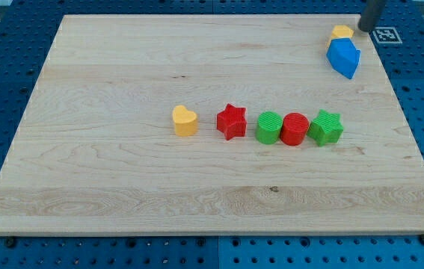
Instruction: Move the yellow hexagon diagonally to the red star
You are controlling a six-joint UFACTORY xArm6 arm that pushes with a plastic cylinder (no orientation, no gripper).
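Observation:
The yellow hexagon (341,32) sits near the view's top right corner of the wooden board, touching the blue block (344,58) just below it. The red star (231,121) lies near the board's middle, far down and to the left of the hexagon. My tip (366,29) comes in from the view's top right edge and stands just to the right of the yellow hexagon, very close to it.
A yellow heart (185,120) lies left of the red star. To the star's right stand a green cylinder (269,128), a red cylinder (295,128) and a green star (326,126) in a row. A marker tag (386,33) sits at the top right corner.

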